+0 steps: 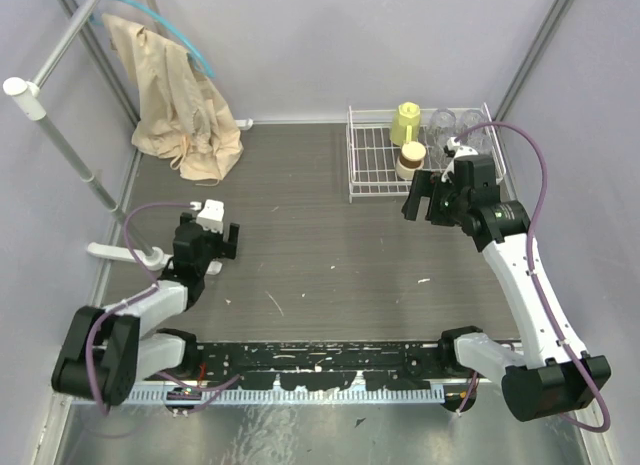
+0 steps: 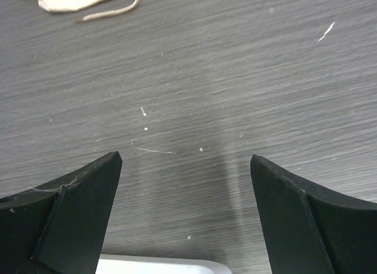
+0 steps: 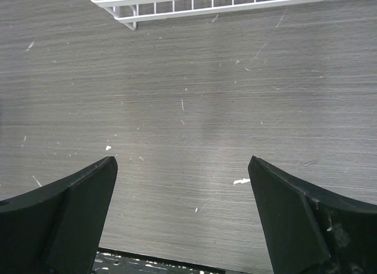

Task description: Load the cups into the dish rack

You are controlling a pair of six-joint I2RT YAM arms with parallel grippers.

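Broadly, open table [image 1: 320, 260] is left between the arms. At far right, the dish rack [image 1: 371, 175] is loaded with clear tumblers [image 1: 456, 125], a yellow mug [image 1: 406, 123] and a brown cup [image 1: 409, 163]. The left gripper [image 2: 185, 159] and right gripper [image 3: 182, 162] are seen spread wide, nothing pinched.

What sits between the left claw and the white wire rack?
Only bare grey tabletop, as the top view shows. The open left gripper and the dish rack stand well apart, with nothing lying between them.
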